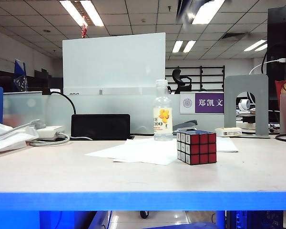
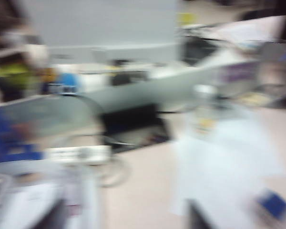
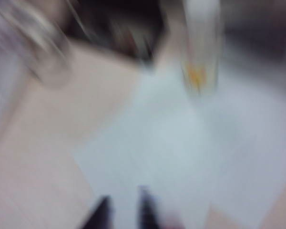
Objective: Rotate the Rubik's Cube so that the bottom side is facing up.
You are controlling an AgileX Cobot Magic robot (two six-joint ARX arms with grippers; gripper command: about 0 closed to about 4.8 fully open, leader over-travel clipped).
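Observation:
The Rubik's Cube (image 1: 197, 147) stands on the table at the edge of a white paper sheet (image 1: 138, 150). Its red face points at the exterior camera and a white face points left; the top is seen too edge-on to name its colour, and the bottom side is hidden. Only a blurred bit of my right arm shows in the exterior view, at the top edge. The left wrist view is badly blurred: my left gripper (image 2: 128, 219) is open over bare table, dark fingers far apart, and a blue patch (image 2: 274, 205) off to one side may be the cube. My right gripper (image 3: 124, 210) hangs over the paper, fingers a narrow gap apart, holding nothing.
A clear drink bottle (image 1: 162, 112) stands just behind the cube, and shows blurred ahead of the right gripper (image 3: 200, 52). A black box (image 1: 100, 126) and a white power strip with cables (image 1: 50, 133) lie at the back left. A grey bookend (image 1: 246, 102) stands at the back right.

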